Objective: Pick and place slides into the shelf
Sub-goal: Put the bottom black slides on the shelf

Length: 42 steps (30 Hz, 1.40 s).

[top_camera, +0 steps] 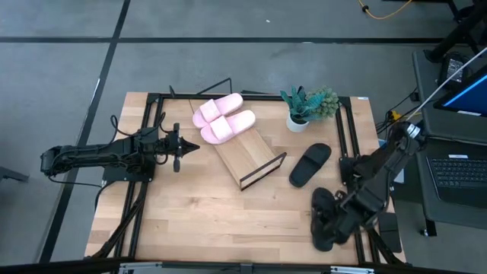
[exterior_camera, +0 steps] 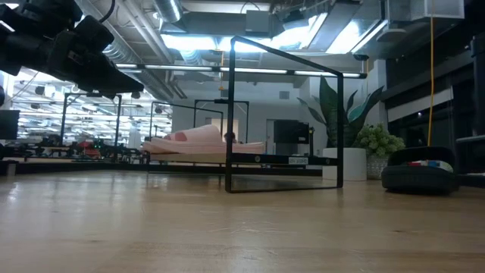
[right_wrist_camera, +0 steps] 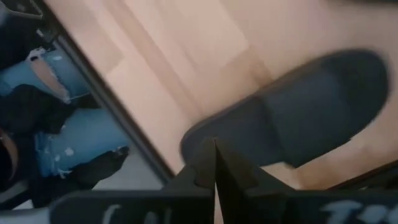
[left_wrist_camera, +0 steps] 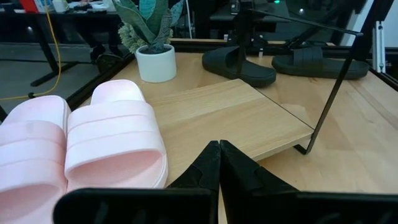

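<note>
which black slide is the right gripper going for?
The black slide at the table's near right corner, right under the shut right gripper. The other black slide lies apart, up by the shelf and the potted plants.

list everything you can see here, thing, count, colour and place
pink slides: 2, pale pink, side by side on the upper end of the shelf
black slides: 2, matte black, one on the table right of the shelf, one near the front right edge under the right gripper
shelf: 1, light wood on a black wire frame, table centre
potted plants: 2, green, one in a white pot, back right
person's legs: blue ripped jeans, beside the table
left gripper: jaws shut, left of the shelf
right gripper: jaws shut, over a black slide
</note>
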Motion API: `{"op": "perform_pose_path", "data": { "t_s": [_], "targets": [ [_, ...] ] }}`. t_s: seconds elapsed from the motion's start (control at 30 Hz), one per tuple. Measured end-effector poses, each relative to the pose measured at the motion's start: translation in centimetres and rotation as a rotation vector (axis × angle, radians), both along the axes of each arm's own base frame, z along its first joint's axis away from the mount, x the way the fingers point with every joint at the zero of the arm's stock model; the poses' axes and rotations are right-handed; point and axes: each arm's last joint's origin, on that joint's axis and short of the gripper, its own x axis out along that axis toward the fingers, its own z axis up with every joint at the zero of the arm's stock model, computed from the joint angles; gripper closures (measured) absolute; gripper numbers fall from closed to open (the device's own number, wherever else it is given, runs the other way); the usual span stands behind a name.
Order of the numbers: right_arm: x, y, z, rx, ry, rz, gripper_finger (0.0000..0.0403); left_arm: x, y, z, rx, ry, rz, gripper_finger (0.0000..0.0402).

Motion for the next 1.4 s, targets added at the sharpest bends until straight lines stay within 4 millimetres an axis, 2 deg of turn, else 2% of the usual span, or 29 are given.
{"op": "perform_pose_path", "data": {
  "t_s": [0.13,0.37,0.47,0.6,0.73,0.93,1.2,1.4],
  "targets": [
    [-0.3,1.9,-0.3,-0.002,0.027,-0.032,0.04,0.0,0.0,0.0,0.0,0.0,0.0,0.0401],
    [0.5,5.6,1.8,-0.091,-0.016,-0.058,0.0401,0.0,0.0,0.0,-0.001,0.0,0.0,0.0401],
    [0.7,7.1,2.0,-0.169,0.01,-0.075,0.04,0.0,0.0,0.0,-0.001,0.0,0.0,0.0401],
    [0.7,8.8,1.1,-0.291,0.086,-0.109,0.04,0.0,0.0,0.0,-0.001,0.0,0.0,0.0401],
    [1.1,10.6,-0.9,-0.354,0.114,-0.089,0.0395,0.0,0.0,0.0,-0.001,0.0,0.0,0.0401],
    [1.1,11.2,-2.7,-0.401,0.137,-0.122,0.0392,0.0,0.0,0.0,-0.001,0.0,0.001,0.0401],
    [1.1,11.0,-3.1,-0.417,0.147,-0.125,0.0389,0.0,0.0,0.0,-0.001,0.001,0.0,0.0401],
    [0.9,10.3,-4.9,-0.482,0.187,-0.125,0.0356,0.0,0.0,0.0,-0.001,0.001,0.001,0.0401]
  ]
}}
